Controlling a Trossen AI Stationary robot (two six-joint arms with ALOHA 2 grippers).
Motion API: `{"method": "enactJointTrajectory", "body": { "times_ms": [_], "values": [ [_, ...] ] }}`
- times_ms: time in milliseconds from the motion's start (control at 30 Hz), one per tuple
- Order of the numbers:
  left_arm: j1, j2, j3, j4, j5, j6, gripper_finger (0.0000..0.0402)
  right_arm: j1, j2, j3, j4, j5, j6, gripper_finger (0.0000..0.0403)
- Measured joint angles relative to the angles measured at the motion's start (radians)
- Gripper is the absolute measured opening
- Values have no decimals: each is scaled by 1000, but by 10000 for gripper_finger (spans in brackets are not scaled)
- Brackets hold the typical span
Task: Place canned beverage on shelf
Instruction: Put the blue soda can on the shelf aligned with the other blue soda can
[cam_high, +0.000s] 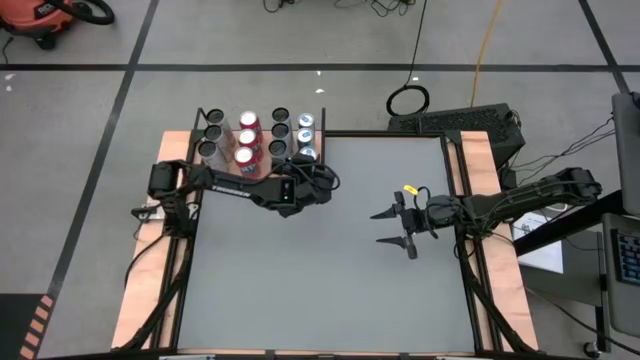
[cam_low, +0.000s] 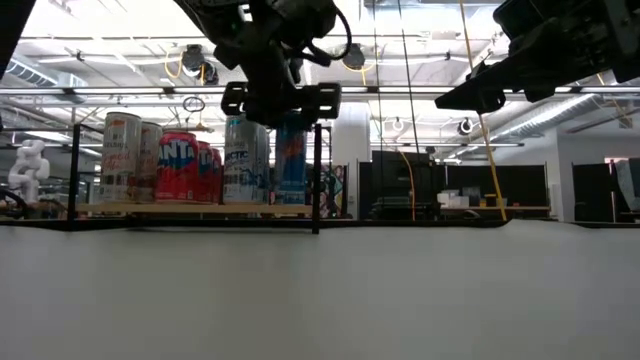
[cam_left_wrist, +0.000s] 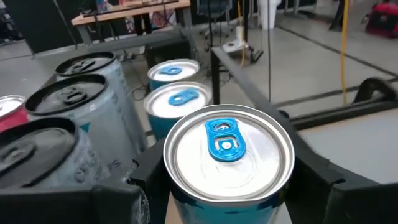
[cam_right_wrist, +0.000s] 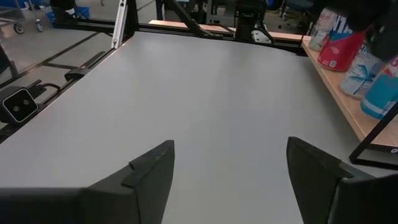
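Blue-tabbed can (cam_left_wrist: 227, 163) sits clamped in my left gripper (cam_high: 303, 172) at the shelf (cam_low: 190, 208) (neighbours (cam_left_wrist: 179, 103) crowd close), so a skewed release could topple it.

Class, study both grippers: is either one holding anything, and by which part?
The left gripper holds a blue-tabbed can by its sides, just below the top rim, at the shelf. The right gripper is open, holding nothing.

Low view: red can (cam_low: 178, 167) on the shelf (cam_low: 190, 208) showed large white letters "ANTA", first letter cut off by the neighbouring can. Silver can (cam_low: 243, 160) beside it carried letters like "CTIC", partly hidden. Other can labels were too small to read. High view: left arm's white lettering read "TROSSEN".
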Motion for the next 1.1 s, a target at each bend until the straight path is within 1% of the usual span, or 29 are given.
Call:
{"method": "enactJointTrajectory", "body": {
  "times_ms": [200, 333, 733, 1000, 1100],
  "values": [
    [9, 11, 0, 0, 8, 0, 227, 0, 0, 0, 0, 0, -1, 242],
    [17, 17, 0, -11, 31, -26, 227, 0, 0, 0, 2, 0, -1, 242],
    [19, 25, 0, -13, 36, -32, 227, 0, 0, 0, 2, 0, -1, 242],
    [22, 25, 0, -30, 36, -50, 261, 0, 0, 0, 2, 0, 2, 242],
    [22, 25, 0, -41, 35, -50, 267, 0, 0, 0, 2, -1, 7, 242]
  ]
}}
